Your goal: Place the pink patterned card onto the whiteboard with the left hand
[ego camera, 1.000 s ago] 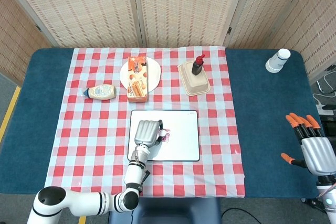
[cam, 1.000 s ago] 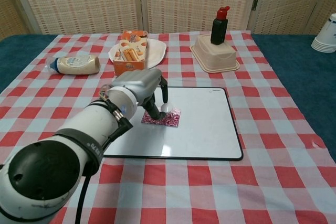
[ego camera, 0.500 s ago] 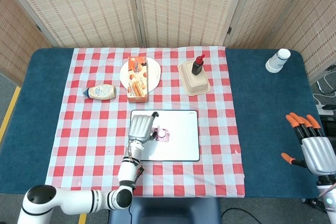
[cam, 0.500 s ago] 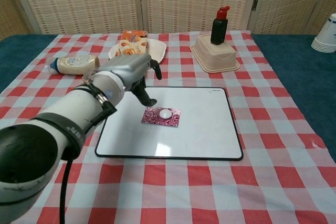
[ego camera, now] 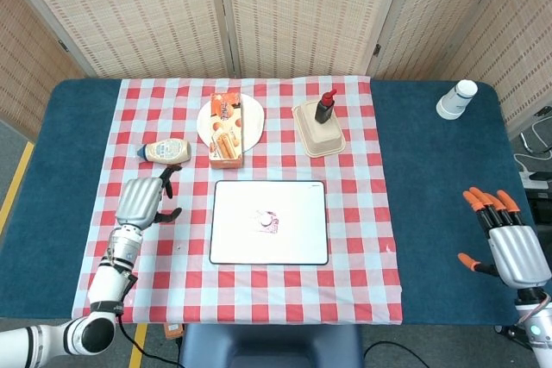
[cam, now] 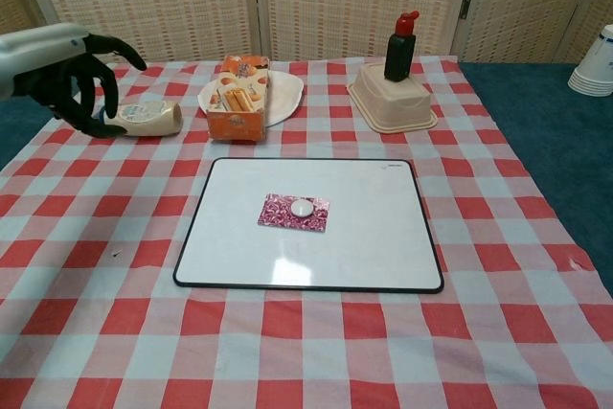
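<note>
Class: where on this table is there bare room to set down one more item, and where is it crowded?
Free: the cloth in front of the whiteboard, the blue table to its right, and the board around the pink card. Crowded: the back row of mayo bottle, snack box and tray.

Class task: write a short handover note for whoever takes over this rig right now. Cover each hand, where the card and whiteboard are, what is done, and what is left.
Left hand: holds nothing, fingers apart, raised over the checked cloth to the left of the whiteboard.
Right hand: holds nothing, fingers spread, at the far right beside the table; only the head view shows it.
Pink patterned card: lies flat near the middle of the whiteboard with a small white disc on top; nothing touches it.
Done: the card is on the whiteboard and released.
Left: seemingly nothing for the placement itself; perhaps park the left hand.
</note>
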`<action>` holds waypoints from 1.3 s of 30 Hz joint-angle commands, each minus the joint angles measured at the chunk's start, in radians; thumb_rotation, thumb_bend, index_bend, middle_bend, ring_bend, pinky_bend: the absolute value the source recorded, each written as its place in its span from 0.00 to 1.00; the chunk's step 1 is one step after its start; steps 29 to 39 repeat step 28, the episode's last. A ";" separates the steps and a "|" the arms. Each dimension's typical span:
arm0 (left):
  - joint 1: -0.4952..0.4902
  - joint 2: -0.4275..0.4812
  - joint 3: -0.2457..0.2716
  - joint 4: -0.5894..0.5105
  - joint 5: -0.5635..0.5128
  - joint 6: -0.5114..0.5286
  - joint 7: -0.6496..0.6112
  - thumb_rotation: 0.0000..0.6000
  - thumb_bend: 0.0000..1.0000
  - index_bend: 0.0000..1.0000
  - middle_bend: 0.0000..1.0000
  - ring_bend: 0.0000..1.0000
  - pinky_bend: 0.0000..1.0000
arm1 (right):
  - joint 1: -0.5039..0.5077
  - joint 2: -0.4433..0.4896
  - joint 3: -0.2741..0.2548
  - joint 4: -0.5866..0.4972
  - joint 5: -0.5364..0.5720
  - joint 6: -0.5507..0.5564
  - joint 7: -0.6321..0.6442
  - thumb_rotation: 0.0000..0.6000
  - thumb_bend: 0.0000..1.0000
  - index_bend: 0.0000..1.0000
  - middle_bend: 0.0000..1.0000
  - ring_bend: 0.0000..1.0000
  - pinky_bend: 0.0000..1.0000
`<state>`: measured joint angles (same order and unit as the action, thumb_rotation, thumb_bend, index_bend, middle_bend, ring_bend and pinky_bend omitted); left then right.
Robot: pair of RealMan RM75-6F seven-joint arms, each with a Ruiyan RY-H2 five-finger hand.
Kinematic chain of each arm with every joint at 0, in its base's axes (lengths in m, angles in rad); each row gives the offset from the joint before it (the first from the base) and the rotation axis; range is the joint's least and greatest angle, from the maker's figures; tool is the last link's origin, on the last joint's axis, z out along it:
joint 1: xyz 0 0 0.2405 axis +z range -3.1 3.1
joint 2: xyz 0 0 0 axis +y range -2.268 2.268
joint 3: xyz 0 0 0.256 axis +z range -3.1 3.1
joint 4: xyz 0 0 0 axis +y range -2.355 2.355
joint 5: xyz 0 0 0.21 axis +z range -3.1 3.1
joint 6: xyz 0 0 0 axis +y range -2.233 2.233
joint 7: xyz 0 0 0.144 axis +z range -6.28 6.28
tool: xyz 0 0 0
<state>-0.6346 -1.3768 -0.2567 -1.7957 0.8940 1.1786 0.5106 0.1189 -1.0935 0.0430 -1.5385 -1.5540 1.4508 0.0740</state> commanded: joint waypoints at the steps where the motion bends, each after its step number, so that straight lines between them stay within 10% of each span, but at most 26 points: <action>1: 0.161 0.104 0.236 0.148 0.407 0.058 -0.120 1.00 0.15 0.00 0.00 0.00 0.06 | 0.000 -0.005 0.002 0.003 0.006 0.000 -0.008 1.00 0.00 0.07 0.04 0.00 0.00; 11: 0.244 -0.003 0.284 0.432 0.515 0.139 -0.235 1.00 0.16 0.00 0.00 0.00 0.00 | -0.003 -0.011 0.000 0.008 -0.008 0.016 -0.008 1.00 0.00 0.07 0.04 0.00 0.00; 39: 0.268 0.087 0.266 0.370 0.520 0.099 -0.320 1.00 0.15 0.00 0.00 0.00 0.00 | 0.013 -0.022 -0.001 0.006 0.005 -0.022 -0.036 1.00 0.00 0.07 0.04 0.00 0.00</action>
